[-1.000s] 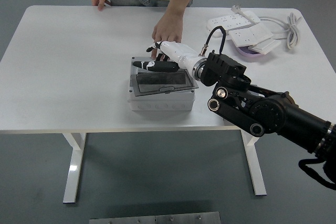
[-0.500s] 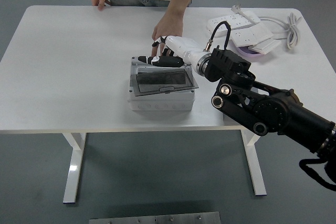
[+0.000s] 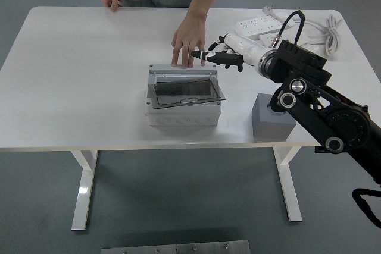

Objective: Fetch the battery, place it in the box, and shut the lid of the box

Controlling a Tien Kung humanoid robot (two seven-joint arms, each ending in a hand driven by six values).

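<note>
Fingers (image 3: pixel 221 59) hang open, just right of the box (image 3: pixel 183 96).

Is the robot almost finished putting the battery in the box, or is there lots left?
Hard to say. The grey box has its dark lid lying askew over the opening, not shut flat. The right hand hovers beside it, fingers spread, holding nothing. A person's hand rests at the box's back edge. A grey block, maybe the battery's holder, sits on the table.
</note>
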